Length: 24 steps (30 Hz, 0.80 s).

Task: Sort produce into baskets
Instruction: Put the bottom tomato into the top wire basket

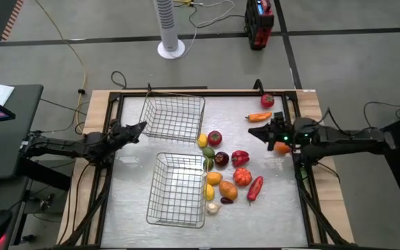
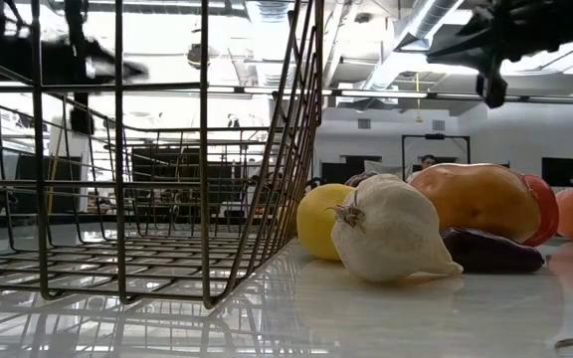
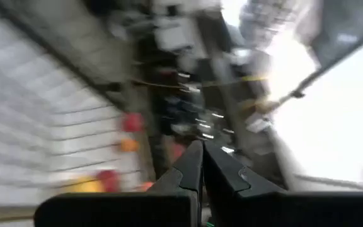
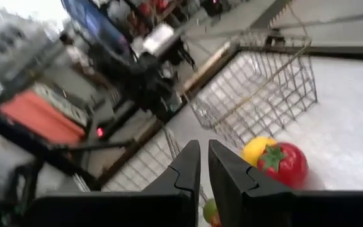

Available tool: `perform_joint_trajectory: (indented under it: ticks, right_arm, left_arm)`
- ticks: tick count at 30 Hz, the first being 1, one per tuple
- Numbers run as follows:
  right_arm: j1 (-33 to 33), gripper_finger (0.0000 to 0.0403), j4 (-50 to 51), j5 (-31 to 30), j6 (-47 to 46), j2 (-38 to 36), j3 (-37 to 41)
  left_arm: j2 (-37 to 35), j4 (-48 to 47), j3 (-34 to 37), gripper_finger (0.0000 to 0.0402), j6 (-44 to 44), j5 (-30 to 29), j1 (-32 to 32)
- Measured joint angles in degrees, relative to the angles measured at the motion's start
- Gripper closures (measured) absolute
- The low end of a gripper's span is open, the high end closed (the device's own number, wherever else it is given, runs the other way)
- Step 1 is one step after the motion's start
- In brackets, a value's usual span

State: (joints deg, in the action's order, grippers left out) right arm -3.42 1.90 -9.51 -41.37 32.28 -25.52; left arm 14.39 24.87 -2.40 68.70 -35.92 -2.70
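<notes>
Two silver wire baskets stand on the table, one at the far middle (image 1: 176, 117) and one nearer (image 1: 178, 189). The produce lies loose to their right: a red tomato (image 1: 242, 176), a lemon (image 1: 203, 141), a dark plum (image 1: 221, 159), a red pepper (image 1: 239, 157), a long red pepper (image 1: 255, 187), garlic (image 1: 212, 207), a carrot (image 1: 259, 117) and a red apple (image 1: 267, 101). My left gripper (image 1: 141, 127) is shut and empty in the air left of the far basket. My right gripper (image 1: 252, 132) is shut and empty above the table, right of the tomato (image 4: 285, 164).
An orange piece (image 1: 281, 146) lies under my right arm. In the low view the garlic (image 2: 391, 234), a lemon (image 2: 316, 219) and an orange piece (image 2: 476, 199) rest on the table beside the near basket's wall (image 2: 267, 169). Bare table lies left of the baskets.
</notes>
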Motion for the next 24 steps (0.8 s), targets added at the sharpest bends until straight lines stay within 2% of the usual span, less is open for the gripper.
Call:
perform_joint_trajectory:
  ticks: [3, 6, 11, 15, 21, 24]
  right_arm:
    - [0.0, 0.0343, 1.4, 2.0, 2.0, 3.8, -2.8]
    - [0.0, 0.0343, 2.5, 3.5, 4.8, 7.4, -4.8]
    - [-0.4, 0.0337, 6.5, 5.6, 7.7, 12.1, -8.5]
    - [-1.6, 0.0326, 16.4, 8.0, 8.9, 14.8, -13.9]
    - [-2.3, 0.0295, 30.4, 8.2, 10.8, 16.2, -21.9]
    - [-2.2, 0.0267, 33.4, 8.9, 11.0, 15.5, -23.5]
  left_arm:
    - [1.6, 0.3, -4.9, 0.0401, -4.6, 7.2, 0.0]
    - [7.0, -8.8, -14.5, 0.0401, -8.8, 10.2, 0.1]
    - [22.6, -25.3, -32.7, 0.0401, -15.0, 15.9, 0.1]
    - [36.3, -36.0, -46.4, 0.0401, -18.4, 20.3, 0.1]
    - [55.4, -44.4, -63.7, 0.0391, -26.9, 24.7, 0.5]
    - [64.5, -47.4, -71.1, 0.0376, -31.4, 30.1, 1.8]
